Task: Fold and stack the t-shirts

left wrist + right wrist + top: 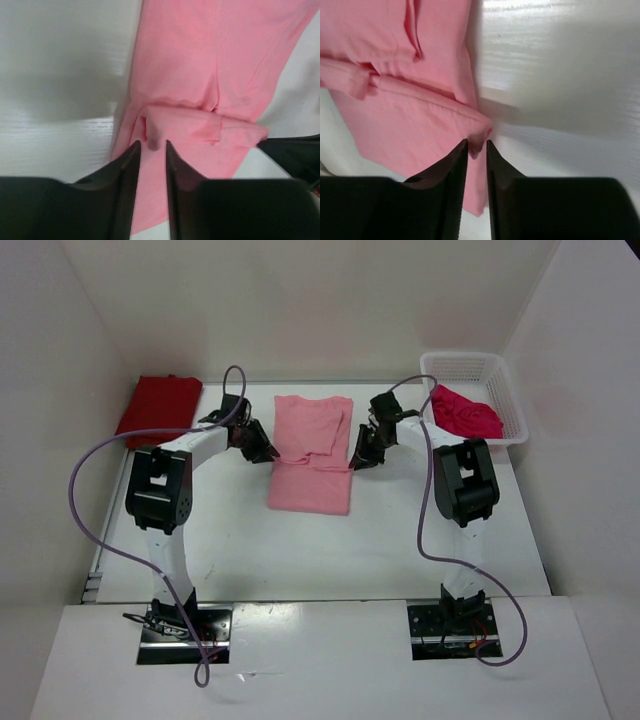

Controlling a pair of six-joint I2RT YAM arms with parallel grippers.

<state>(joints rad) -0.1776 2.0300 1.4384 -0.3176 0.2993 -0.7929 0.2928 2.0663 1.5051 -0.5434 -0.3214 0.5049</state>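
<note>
The light pink t-shirt (312, 452) lies partly folded in the middle of the table. Its lower part is folded up towards the upper part. My left gripper (262, 450) is at its left edge and is slightly open at a small fold of the pink cloth (210, 65); its fingertips (136, 147) are at a nub of fabric. My right gripper (362, 455) is at the shirt's right edge, slightly open at the folded hem corner (479, 131). The dark red t-shirt (160, 408) lies folded at the far left. The crimson-pink t-shirt (466, 412) lies crumpled in the basket.
The white mesh basket (500, 370) stands at the far right corner of the white table (330, 550). White walls enclose the table on the left, back and right. Purple cables loop from both arms.
</note>
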